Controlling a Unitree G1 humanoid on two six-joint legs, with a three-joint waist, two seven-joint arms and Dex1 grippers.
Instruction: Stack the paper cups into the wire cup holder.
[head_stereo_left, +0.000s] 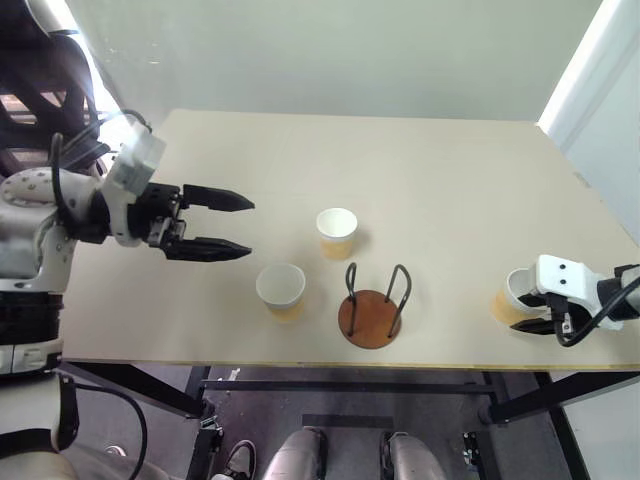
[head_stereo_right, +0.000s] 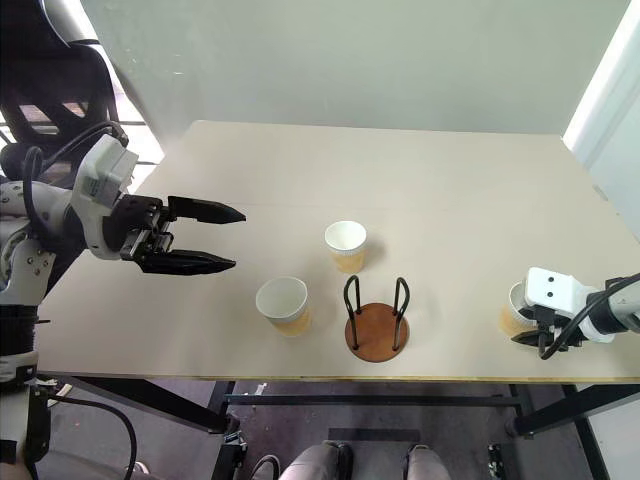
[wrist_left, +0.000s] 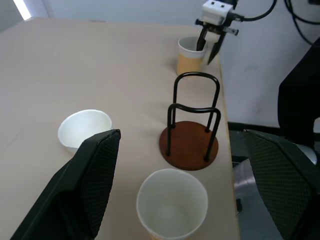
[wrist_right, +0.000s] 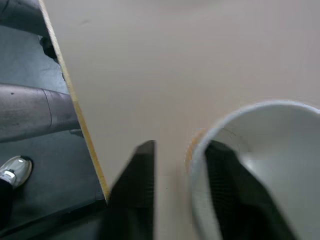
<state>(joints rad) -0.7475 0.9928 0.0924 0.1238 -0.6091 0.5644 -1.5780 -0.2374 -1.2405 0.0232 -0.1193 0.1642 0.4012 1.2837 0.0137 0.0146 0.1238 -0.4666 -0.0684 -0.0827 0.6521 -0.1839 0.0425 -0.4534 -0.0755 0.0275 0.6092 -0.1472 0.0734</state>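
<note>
I'm working over a pale beige surface (head_stereo_left: 430, 170) set against a plain light wall, with the near edge running just below the cups. On my left, the left hand (head_stereo_left: 238, 226) hangs above the surface with its fingers spread and nothing between them, well apart from any cup. Next come the near paper cup (head_stereo_left: 281, 290) and the far paper cup (head_stereo_left: 337, 233), both upright and empty, then the wire cup holder (head_stereo_left: 373, 309), its loops standing with no cup in them. At far right the right hand (wrist_left: 210, 45) straddles the wall of the third paper cup (head_stereo_left: 510, 300), one finger inside, one outside; I judge it closing, not yet clenched. That cup stands close to the edge: a shallow rim pinch could tip it off or crumple the wall.
</note>
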